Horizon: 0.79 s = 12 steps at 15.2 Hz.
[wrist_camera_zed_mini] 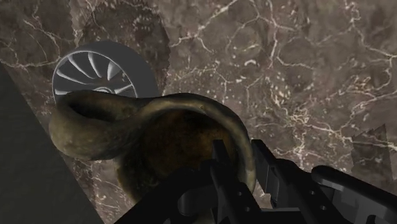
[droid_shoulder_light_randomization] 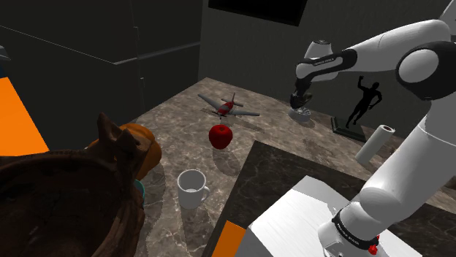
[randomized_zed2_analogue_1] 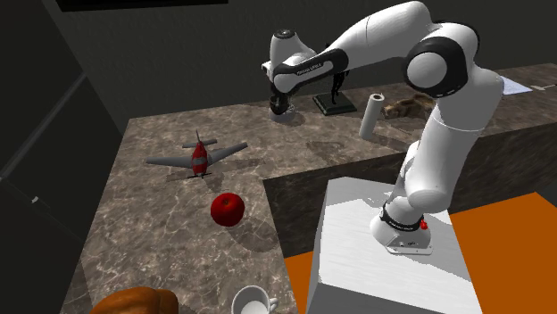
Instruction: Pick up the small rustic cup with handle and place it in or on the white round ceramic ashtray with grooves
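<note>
One step looks left: gripper (wrist_camera_zed_mini: pixel 245 172), clenched on the cup (wrist_camera_zed_mini: pixel 159 137), hangs just above the ashtray (droid_shoulder_light_randomization: pixel 302 114), three o'clock of the plane (droid_shoulder_light_randomization: pixel 228 107) in the shoulder view; next, centre, lower, release.

white glossy arm (randomized_zed2_analogue_1: pixel 446 134), dark rounded joints (randomized_zed2_analogue_1: pixel 439 64), red button (randomized_zed2_analogue_1: pixel 423 226) near base, black fingers (wrist_camera_zed_mini: pixel 280 178)

The cup (wrist_camera_zed_mini: pixel 172 137) pinched in my matt black gripper (wrist_camera_zed_mini: pixel 245 167) looks rough and mottled brown, like earthenware. The ashtray (wrist_camera_zed_mini: pixel 98 75) is smooth, pale, finely ridged. The countertop (wrist_camera_zed_mini: pixel 299 70) is polished brown stone with white veins.
</note>
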{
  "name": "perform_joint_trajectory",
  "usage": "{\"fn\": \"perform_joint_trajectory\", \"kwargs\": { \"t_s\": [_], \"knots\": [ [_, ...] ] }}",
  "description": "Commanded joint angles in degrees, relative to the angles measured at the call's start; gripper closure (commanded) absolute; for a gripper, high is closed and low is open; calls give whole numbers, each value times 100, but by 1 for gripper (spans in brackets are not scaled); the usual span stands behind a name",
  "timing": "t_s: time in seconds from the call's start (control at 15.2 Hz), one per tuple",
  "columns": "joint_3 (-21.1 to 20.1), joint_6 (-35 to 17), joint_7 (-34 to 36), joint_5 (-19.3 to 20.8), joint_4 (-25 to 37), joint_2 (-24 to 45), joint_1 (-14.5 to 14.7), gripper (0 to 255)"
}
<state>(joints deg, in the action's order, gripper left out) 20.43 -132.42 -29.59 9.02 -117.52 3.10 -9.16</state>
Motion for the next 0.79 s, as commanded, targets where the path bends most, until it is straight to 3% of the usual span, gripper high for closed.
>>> {"fn": "perform_joint_trajectory", "kwargs": {
  "t_s": [0.0,0.59,0.73],
  "knots": [
    [96,68,-376,-236,412,318,-143,255],
    [190,537,-1725,-1257,2487,1929,-1045,255],
    [168,524,-1796,-1321,2612,2069,-1128,255]
  ]
}}
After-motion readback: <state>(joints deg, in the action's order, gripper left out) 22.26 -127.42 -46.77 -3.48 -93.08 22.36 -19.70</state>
